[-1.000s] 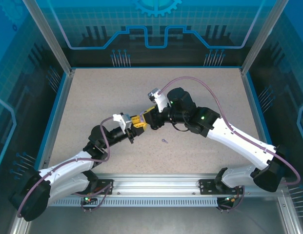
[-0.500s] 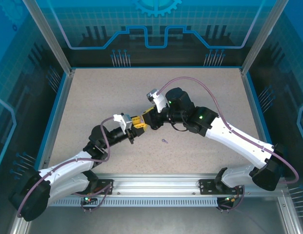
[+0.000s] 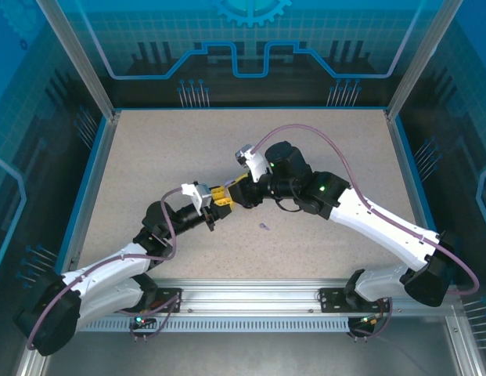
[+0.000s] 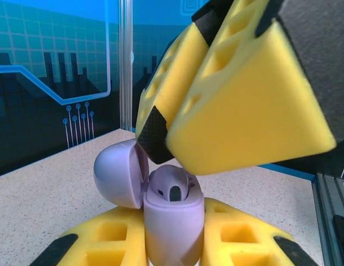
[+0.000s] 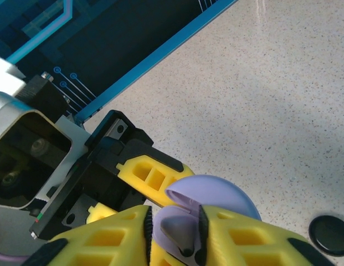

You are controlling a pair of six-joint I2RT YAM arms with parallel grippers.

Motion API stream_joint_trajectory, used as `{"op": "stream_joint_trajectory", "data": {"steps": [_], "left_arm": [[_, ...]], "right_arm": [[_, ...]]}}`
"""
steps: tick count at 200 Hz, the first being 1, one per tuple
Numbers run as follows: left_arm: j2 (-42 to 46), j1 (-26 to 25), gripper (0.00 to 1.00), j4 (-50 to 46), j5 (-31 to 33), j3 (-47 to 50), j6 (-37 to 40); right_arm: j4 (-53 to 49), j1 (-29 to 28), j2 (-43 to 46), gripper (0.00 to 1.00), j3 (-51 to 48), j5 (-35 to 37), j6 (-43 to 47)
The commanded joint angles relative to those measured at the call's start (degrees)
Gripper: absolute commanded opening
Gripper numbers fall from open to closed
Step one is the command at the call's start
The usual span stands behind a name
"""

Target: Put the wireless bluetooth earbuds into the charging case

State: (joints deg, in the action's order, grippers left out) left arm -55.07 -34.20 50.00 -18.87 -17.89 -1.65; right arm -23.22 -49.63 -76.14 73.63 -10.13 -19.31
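Clamps the open lavender case (image 4: 173,227) upright in the left pincer (image 3: 221,197), with the forearm stretched low from the near left over mid-table (image 3: 321,141). Meets it from the right with the right pincer (image 3: 239,192), elbow raised and wrist tipped down. Tips narrowly parted at the case mouth over a seated earbud (image 4: 170,187); cannot tell whether gripping.

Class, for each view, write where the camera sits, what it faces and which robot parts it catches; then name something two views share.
Top external: fixed above and behind the bases, looking down on the table; both arms show, left gripper meeting right gripper.
Left wrist: on the left arm, looking along its own fingers at the open lavender case they clamp.
Right wrist: on the right arm, looking down past its own fingers at the table.
Shared: both wrist views show the case and the opposite fingers.
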Motion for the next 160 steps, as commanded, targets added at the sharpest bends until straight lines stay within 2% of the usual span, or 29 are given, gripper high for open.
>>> {"op": "stream_joint_trajectory", "data": {"steps": [1,34,70,97,123,139,160], "left_arm": [[1.3,-0.3,0.00,3.0,0.4,-1.0,-0.7],[1.0,-0.3,0.00,3.1,0.3,-0.8,-0.6],[1.4,-0.3,0.00,4.5,0.2,-0.4,-0.6],[2.6,-0.3,0.00,4.2,0.2,-0.4,-0.5],[4.6,-0.3,0.00,2.8,0.6,-0.2,0.1],[6.3,-0.3,0.00,1.3,1.0,-0.1,0.9],[8.5,-0.3,0.00,-0.6,1.5,0.0,1.8]], "right_arm": [[-1.1,-0.8,0.6,0.38,1.5,-0.4,0.0],[-1.5,-0.8,3.9,0.46,2.4,0.9,0.1],[-5.1,0.5,9.5,0.60,0.3,7.5,0.4],[-12.3,7.0,11.7,0.66,-4.0,12.3,-4.2],[-16.5,13.1,10.3,0.63,-9.9,11.8,-8.1],[-18.6,13.6,6.8,0.61,-11.5,12.5,-8.6],[-17.6,13.3,1.1,0.60,-13.2,8.4,-8.7]]}}
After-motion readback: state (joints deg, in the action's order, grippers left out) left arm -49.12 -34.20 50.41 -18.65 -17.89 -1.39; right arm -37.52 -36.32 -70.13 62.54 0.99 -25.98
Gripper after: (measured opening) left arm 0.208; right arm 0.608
